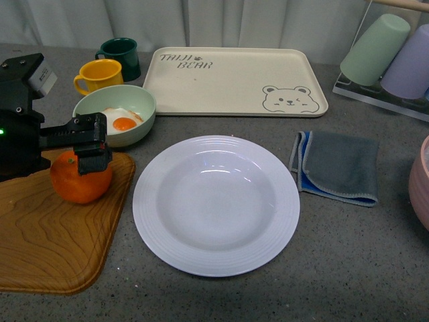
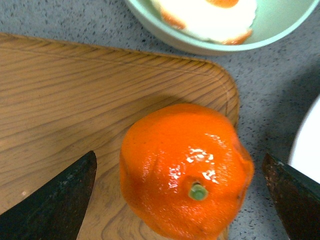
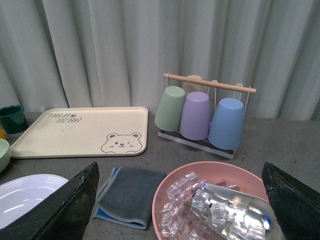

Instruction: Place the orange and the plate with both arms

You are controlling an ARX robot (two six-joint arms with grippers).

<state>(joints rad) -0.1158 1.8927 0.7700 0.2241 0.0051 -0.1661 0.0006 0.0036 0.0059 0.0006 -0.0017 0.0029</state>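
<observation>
One arm only is showing in the front view. The left gripper is hanging just over the orange, and from here I cannot tell how wide its jaws are standing. The orange is sitting on the far right corner of a wooden board at the near left of the counter. The plate is lying empty just to the right of the board, in the middle of the counter. Beyond the orange a pale green bowl is holding a fried egg. A cream bear tray is lying farther back, and a grey cloth is lying to the right of the plate.

In the left wrist view the left gripper is standing with its jaws open, one on each side of the orange. A small gap is showing on both sides, so they are not touching it.

In the right wrist view the right gripper is also showing its jaws wide apart and gripping nothing. Beyond them a pink bowl with ice cubes is standing.
</observation>
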